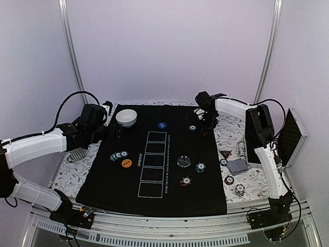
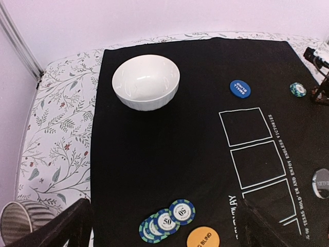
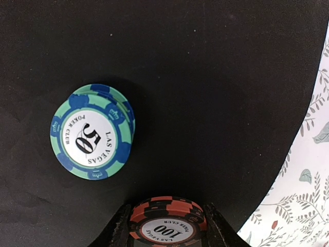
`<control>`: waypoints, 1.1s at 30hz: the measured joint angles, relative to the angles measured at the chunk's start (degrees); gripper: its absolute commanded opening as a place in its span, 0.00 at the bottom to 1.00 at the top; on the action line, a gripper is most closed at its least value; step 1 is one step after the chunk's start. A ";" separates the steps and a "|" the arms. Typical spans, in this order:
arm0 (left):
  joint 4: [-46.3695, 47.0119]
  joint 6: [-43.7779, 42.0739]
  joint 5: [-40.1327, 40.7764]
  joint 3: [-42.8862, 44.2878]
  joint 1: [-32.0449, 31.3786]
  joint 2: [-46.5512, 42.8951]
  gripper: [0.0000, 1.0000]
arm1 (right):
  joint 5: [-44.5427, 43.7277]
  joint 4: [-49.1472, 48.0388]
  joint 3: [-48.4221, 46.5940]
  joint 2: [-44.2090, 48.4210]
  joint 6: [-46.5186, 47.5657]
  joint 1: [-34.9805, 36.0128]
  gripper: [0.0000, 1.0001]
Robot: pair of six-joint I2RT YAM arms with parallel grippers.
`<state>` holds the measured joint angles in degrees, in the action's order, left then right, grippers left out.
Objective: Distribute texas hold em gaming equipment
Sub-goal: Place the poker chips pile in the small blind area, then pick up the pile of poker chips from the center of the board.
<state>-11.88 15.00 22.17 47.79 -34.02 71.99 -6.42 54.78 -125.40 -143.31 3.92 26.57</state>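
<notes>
My right gripper point(image 3: 168, 231) clamps the red chip stack point(image 3: 168, 218), flat and face up. The teal chip stack point(image 3: 92, 132) lies just beyond. My left gripper point(image 2: 163, 208) stands wide apart.

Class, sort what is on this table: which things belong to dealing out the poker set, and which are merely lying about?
Job: teal 50 chips; red 100 chips; playing cards; blue button; orange button.
Lying about: white bowl; black mat; black case.
</notes>
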 measured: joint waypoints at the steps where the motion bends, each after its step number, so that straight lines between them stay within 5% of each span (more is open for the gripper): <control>1: -0.02 0.00 0.00 0.00 0.00 0.00 0.98 | -0.09 0.00 -0.02 0.00 0.02 0.00 0.47; 12: -0.02 0.00 0.02 0.00 0.00 0.00 0.98 | -0.63 0.50 -0.46 -0.04 0.04 -0.02 0.61; 20: -0.04 0.00 0.17 0.00 0.00 -0.09 0.98 | 1.75 2.78 -0.85 0.74 -0.07 0.02 1.00; 22: -0.04 0.00 0.17 0.00 0.00 -0.09 0.98 | 3.28 3.26 -0.31 2.84 0.04 0.15 0.99; 27: -0.11 0.00 0.20 0.00 0.00 -0.37 0.98 | 5.01 2.08 8.81 18.29 -1.40 0.85 0.99; 33: -0.17 0.00 0.33 0.00 0.00 -0.85 0.98 | 4.31 -0.59 30.95 43.87 -7.39 2.34 0.98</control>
<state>-12.05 15.00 22.50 47.79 -34.02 71.13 -2.11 54.19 -94.45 -99.44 -3.46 28.91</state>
